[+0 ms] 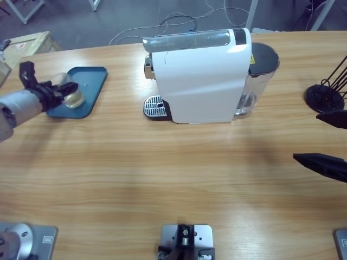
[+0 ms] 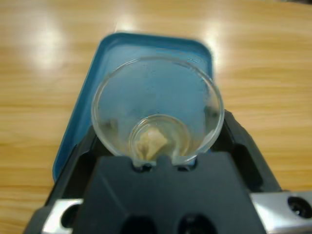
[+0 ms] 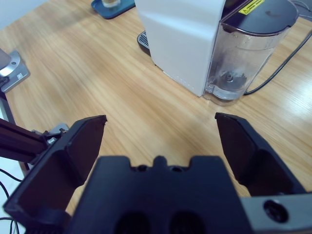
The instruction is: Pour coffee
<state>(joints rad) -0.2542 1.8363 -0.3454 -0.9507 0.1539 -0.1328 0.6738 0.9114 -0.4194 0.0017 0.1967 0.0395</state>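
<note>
A small clear glass cup [image 2: 204,105] sits between the jaws of my left gripper [image 2: 158,134], which is shut on it, over a blue tray [image 2: 161,48]. A shallow bit of pale tan coffee [image 2: 151,141] lies at the cup's bottom. In the high view the left gripper [image 1: 62,93] holds the cup [image 1: 74,96] at the tray [image 1: 89,78] on the table's far left. My right gripper [image 3: 161,119] stands open with nothing between its jaws, low over the table at the right edge [image 1: 325,140], facing the machine.
A white coffee machine [image 1: 200,76] stands at the back middle, with a metal drip grate [image 1: 154,106] on its left and a clear water tank [image 1: 260,81] on its right. A black wire stand [image 1: 324,97] is at the far right.
</note>
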